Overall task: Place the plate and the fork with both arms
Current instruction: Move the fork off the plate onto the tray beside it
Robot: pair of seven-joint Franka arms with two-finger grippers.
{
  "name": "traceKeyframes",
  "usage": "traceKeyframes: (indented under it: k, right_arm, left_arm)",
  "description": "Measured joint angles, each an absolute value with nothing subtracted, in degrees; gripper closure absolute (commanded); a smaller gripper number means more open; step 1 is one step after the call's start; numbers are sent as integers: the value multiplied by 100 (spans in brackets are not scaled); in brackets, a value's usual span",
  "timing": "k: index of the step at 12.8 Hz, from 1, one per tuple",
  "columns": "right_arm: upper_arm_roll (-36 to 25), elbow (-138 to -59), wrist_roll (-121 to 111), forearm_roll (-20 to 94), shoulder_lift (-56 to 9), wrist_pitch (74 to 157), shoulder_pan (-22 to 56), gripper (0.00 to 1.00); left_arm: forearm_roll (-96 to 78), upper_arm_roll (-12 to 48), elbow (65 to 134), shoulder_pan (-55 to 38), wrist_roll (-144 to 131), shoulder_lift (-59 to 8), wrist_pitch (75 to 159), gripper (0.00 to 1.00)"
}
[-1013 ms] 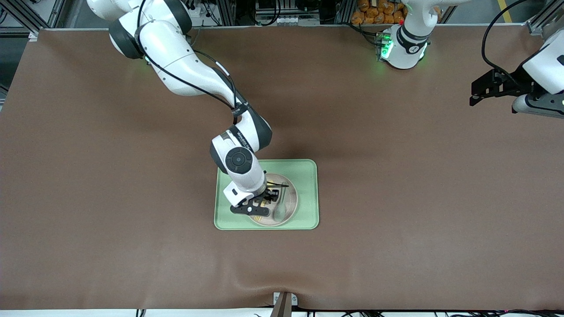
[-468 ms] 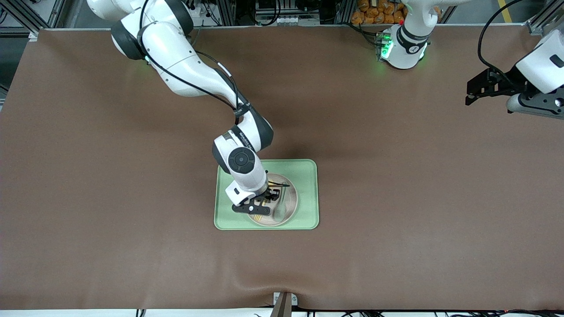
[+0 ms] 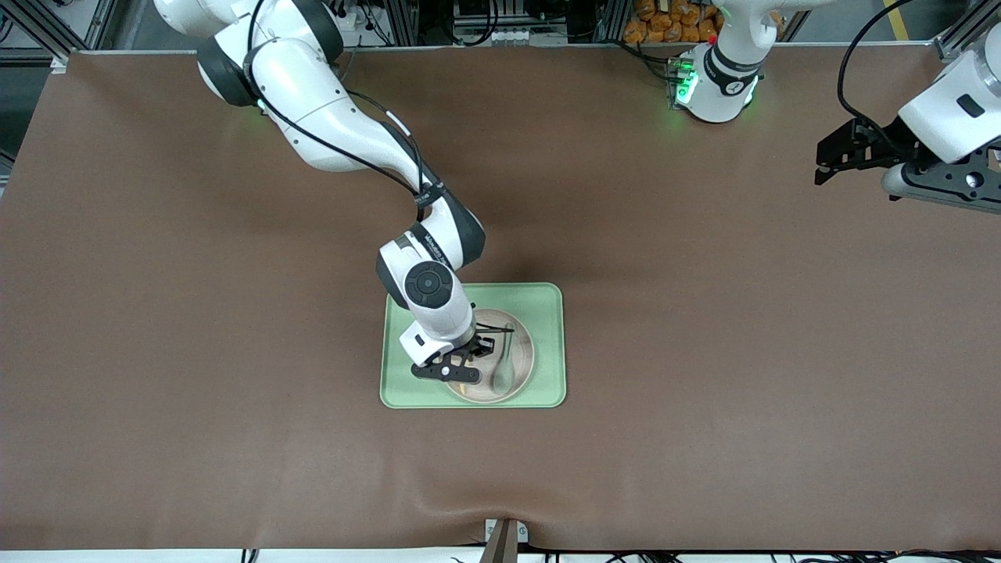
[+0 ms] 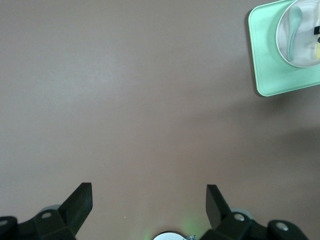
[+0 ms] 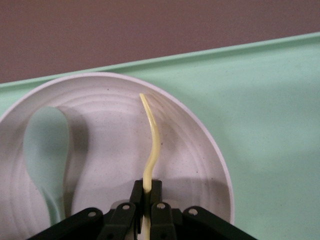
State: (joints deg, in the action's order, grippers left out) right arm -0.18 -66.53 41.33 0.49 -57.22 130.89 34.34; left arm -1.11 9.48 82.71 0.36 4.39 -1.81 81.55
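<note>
- The right gripper [image 3: 461,367] sits low over the plate [image 3: 520,352], its fingers pinched tight on the handle of the fork [image 5: 151,150] — the pale-yellow fork juts out from between them over the plate's ribbed face.
- The plate lies in the green tray [image 3: 547,313] near mid-table; a grey-green spoon [image 3: 503,367] rests in it beside the fork.
- To do this step well, I judge the arm should rise straight and slowly, keeping the thin, curved fork from twisting in the pinch or nudging the spoon and the plate's rim.
- The left gripper [image 3: 837,156] waits open and empty over bare table at the left arm's end — well apart from the tray.
- The wrist of the right arm carries small light lettering, too small to read; no other writing shows.
</note>
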Motion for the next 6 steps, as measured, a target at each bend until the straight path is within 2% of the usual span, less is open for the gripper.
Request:
traceKeyframes:
  k: [6]
  right_arm:
    - [-28,-6135,4207,52,-5612,12345,3362,100]
  left_arm:
    - [-111,946,8271,49,437,-181,8181,0]
